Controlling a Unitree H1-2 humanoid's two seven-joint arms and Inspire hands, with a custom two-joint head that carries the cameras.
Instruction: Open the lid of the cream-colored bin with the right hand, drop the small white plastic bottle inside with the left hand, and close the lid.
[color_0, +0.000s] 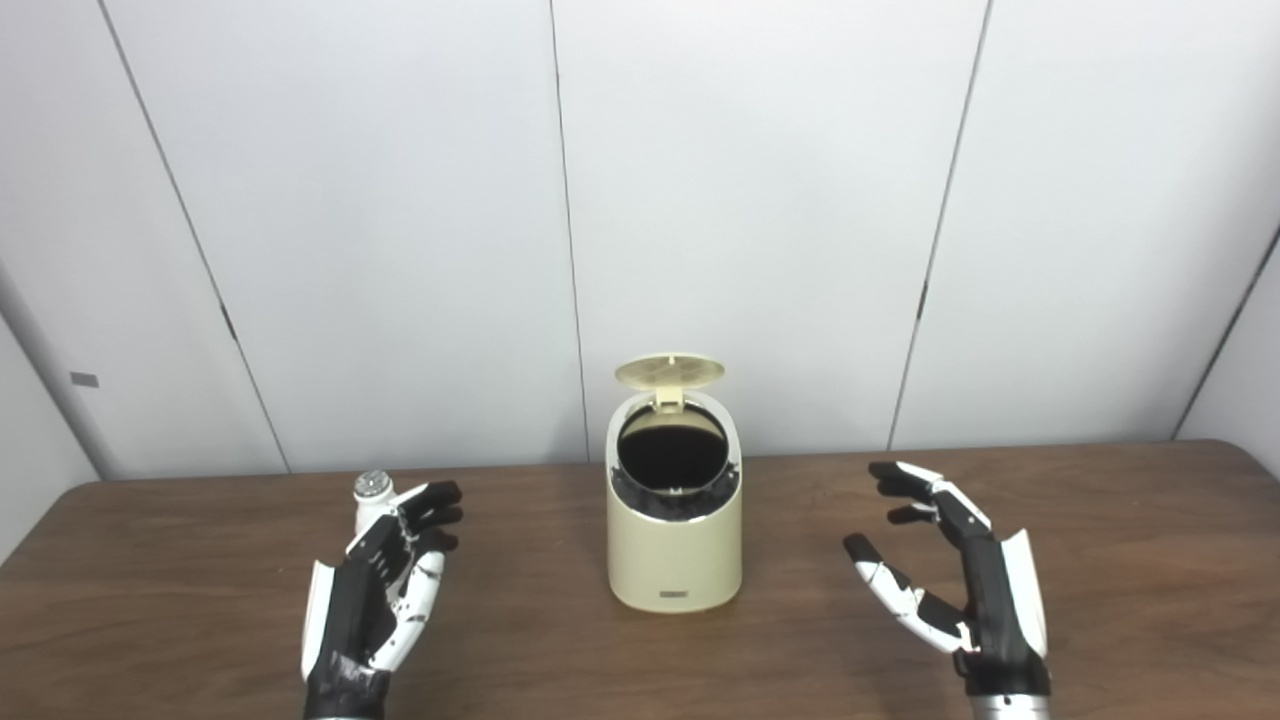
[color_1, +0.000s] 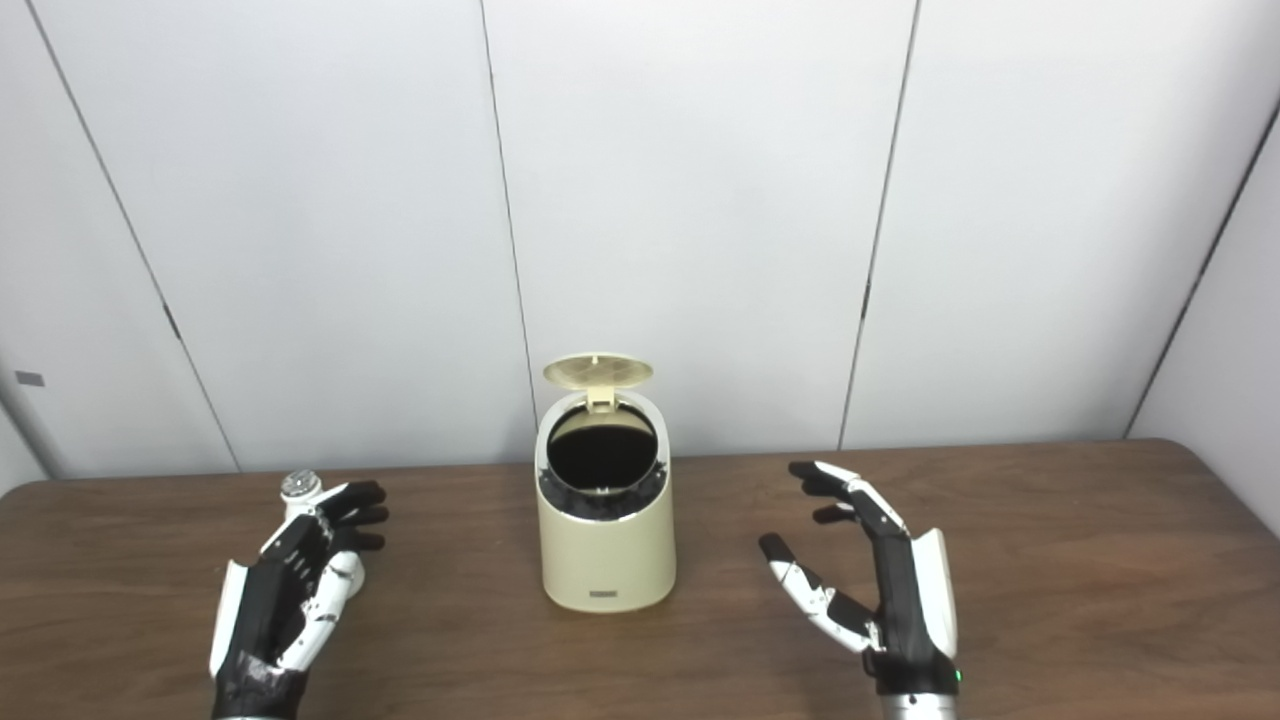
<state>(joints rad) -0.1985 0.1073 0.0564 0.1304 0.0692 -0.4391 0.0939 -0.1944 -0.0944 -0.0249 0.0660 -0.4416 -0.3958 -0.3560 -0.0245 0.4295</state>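
Observation:
The cream-colored bin (color_0: 674, 545) stands at the middle of the brown table, its round lid (color_0: 669, 371) tipped up at the back and the dark inside showing. A small white plastic bottle (color_0: 373, 497) with a silvery cap is to the left; its lower part is hidden behind the fingers of my left hand (color_0: 380, 585). That hand is part shut, fingers pointing up and to the right, and it holds the bottle. My right hand (color_0: 950, 570) hovers open to the right of the bin, palm toward it, well apart from it.
The brown table (color_0: 1150, 560) runs the full width, with its back edge against a white panelled wall (color_0: 760, 200). Bare wood lies between each hand and the bin and along the front.

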